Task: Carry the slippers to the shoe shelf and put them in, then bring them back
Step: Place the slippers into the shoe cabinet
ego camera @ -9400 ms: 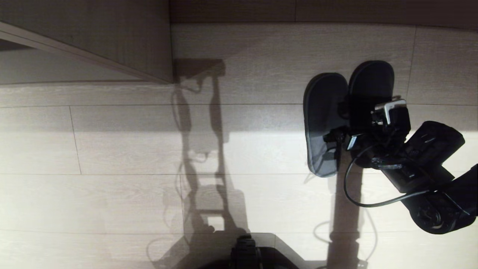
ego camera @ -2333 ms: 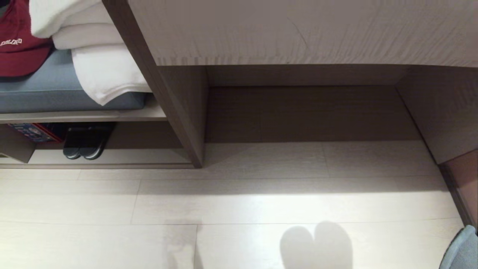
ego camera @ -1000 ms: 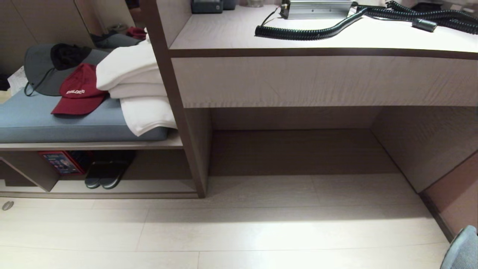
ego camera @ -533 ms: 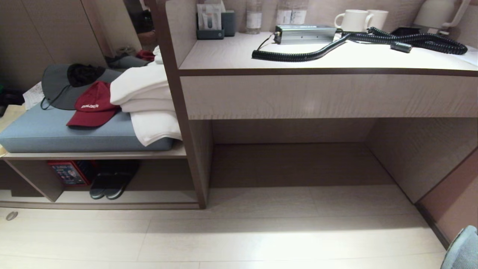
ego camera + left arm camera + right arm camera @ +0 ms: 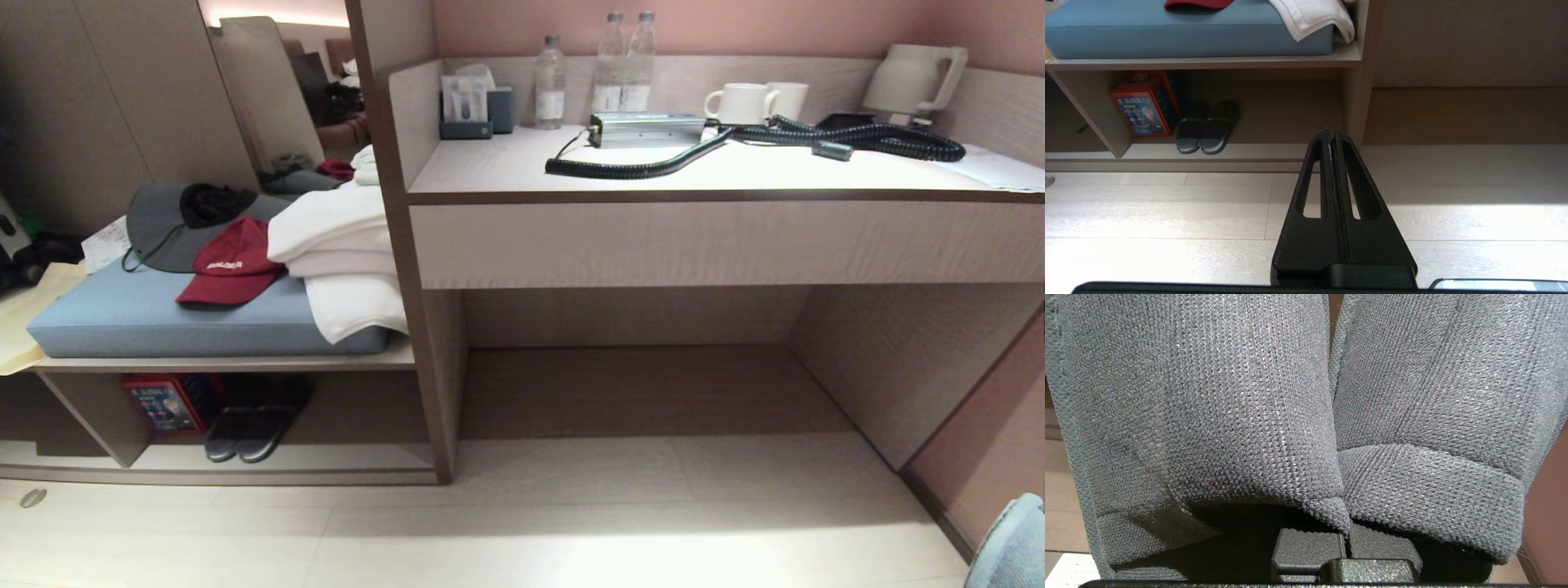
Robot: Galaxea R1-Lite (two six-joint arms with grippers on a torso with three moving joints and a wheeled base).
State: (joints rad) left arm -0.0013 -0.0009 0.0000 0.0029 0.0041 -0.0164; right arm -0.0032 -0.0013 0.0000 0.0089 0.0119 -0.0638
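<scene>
The shoe shelf [image 5: 1241,152], low and pale, lies ahead of the left jaws, carrying a dark pair of slippers [image 5: 1206,127] beside a red box [image 5: 1143,104]. A blue cushion [image 5: 163,314] on the board above bears a red cap [image 5: 231,272] and folded white towels [image 5: 343,261]. The worktop [image 5: 506,167] holds bottles [image 5: 550,82], mugs [image 5: 739,104] and a coiled cable [image 5: 653,166].

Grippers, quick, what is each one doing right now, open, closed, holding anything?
Left gripper: closed, holding nothing, hanging above the floor.
Right gripper: closed on the slippers, pinching the inner edges of their bands together.

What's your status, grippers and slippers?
Right gripper shut on slippers, both pinched by their bands. Left gripper shut, empty. Shoe shelf ahead; dark pair and red box already inside.
</scene>
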